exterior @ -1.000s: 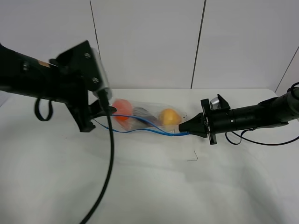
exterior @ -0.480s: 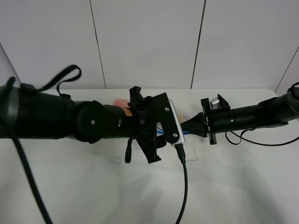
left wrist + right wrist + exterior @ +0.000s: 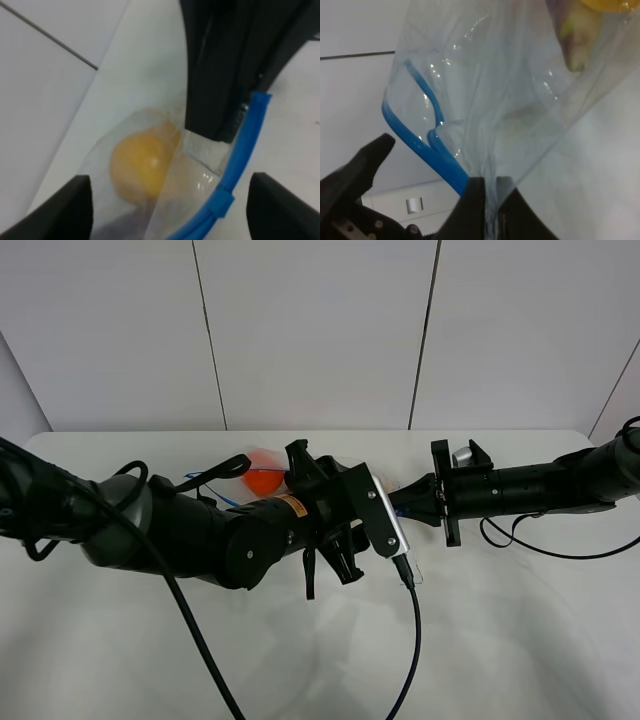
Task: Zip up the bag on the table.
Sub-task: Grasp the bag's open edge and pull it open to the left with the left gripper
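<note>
The clear plastic bag (image 3: 520, 100) lies at the back middle of the white table (image 3: 520, 640), mostly hidden under my left arm in the high view. Its orange (image 3: 262, 481) shows there. In the left wrist view the yellow fruit (image 3: 142, 162) and the blue zipper strip (image 3: 237, 160) show, with a blue tab on the strip. My left gripper (image 3: 170, 220) is open, its fingers (image 3: 50, 210) on either side of the strip. My right gripper (image 3: 487, 200) is shut on the bag's end by the blue strip (image 3: 420, 140); it also shows in the high view (image 3: 412, 502).
My left arm (image 3: 200, 530) reaches across the middle to the right arm (image 3: 540, 488). Its black cable (image 3: 412, 640) hangs down over the front of the table. White wall panels stand behind the table.
My left arm has swung from the bag's left end to its right end, close to the right gripper, and now covers most of the bag. The right gripper has held its place.
</note>
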Controlling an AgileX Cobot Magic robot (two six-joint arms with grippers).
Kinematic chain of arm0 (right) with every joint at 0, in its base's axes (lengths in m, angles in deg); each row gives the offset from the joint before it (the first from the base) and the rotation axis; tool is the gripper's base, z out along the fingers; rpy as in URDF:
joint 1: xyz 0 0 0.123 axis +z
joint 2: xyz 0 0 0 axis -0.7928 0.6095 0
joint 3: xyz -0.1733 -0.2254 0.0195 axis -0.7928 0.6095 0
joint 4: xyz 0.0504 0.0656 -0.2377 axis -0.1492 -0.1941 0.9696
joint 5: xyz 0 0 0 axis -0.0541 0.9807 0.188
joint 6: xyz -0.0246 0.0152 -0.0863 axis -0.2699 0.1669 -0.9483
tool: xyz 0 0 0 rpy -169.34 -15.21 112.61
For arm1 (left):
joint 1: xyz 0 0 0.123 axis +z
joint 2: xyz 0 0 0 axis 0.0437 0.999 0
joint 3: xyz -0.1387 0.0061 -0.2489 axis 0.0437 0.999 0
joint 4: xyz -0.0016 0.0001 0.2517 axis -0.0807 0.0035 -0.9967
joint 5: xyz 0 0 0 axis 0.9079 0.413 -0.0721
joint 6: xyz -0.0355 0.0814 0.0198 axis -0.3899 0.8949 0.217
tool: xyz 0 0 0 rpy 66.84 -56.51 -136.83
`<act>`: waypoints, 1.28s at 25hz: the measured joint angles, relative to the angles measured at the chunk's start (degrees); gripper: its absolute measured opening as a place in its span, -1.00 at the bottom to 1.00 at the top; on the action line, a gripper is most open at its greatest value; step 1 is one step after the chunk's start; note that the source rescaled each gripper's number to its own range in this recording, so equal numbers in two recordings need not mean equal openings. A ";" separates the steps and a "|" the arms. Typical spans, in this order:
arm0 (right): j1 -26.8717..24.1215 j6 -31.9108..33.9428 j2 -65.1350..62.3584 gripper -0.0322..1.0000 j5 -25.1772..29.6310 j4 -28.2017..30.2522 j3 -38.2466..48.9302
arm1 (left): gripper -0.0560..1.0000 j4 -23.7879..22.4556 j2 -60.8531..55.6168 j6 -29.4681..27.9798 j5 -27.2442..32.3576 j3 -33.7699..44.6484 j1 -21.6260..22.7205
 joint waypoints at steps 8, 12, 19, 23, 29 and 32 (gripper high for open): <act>0.00 0.35 0.00 -0.94 0.00 -1.10 0.00 | 0.75 -5.16 2.68 -0.66 -2.25 0.00 0.00; 0.00 0.36 0.00 -0.94 0.00 -1.83 0.00 | 0.57 -5.42 4.06 -0.66 -3.73 0.00 0.00; 0.00 0.46 0.00 -0.94 0.00 -1.94 0.00 | 0.00 -5.48 4.87 -0.66 -6.59 0.00 0.00; 0.00 0.58 0.00 -0.94 0.00 -1.99 0.00 | -0.33 -5.48 5.13 -0.66 -6.65 0.00 0.00; 0.00 0.58 0.00 -0.94 0.00 -2.25 0.00 | -0.68 -5.64 5.13 -0.66 -6.65 0.00 0.00; 0.00 0.58 0.00 -0.94 0.00 -2.30 0.00 | -0.86 -5.71 5.13 -0.66 -6.65 0.00 0.00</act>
